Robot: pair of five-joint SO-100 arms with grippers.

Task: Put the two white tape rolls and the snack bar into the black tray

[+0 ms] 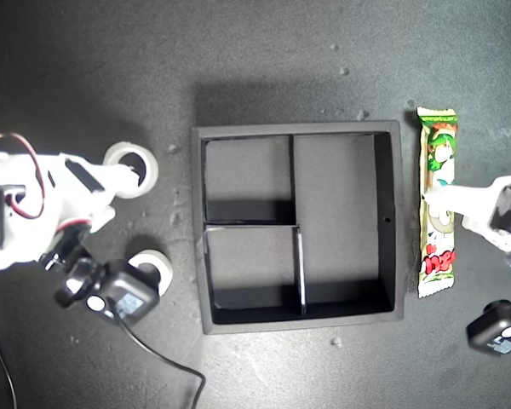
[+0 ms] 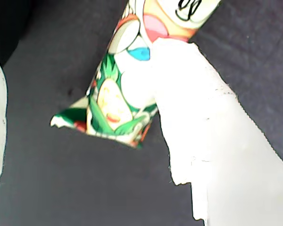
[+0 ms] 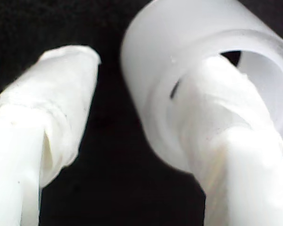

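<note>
The snack bar (image 1: 437, 200) (image 2: 118, 101) lies lengthwise beside the black tray (image 1: 390, 223), off its wall on the exterior view's right. My first gripper (image 1: 447, 203) (image 2: 80, 66) is open, one white finger (image 2: 193, 103) pressing on the bar's middle and the other far off to the side. One white tape roll (image 1: 132, 169) (image 3: 188, 52) lies off the tray's far side, on the exterior view's left. My second gripper (image 1: 124, 175) (image 3: 148, 61) is open across its wall, one finger inside the hole and one outside. The other tape roll (image 1: 152, 267) lies free beside that arm. All the tray's compartments are empty.
The second arm's black camera module (image 1: 111, 294) and its cable (image 1: 166, 366) lie close to the free roll. The first arm's camera module (image 1: 497, 328) sits at the exterior view's lower right. Small crumbs (image 1: 335, 342) dot the dark table around the tray.
</note>
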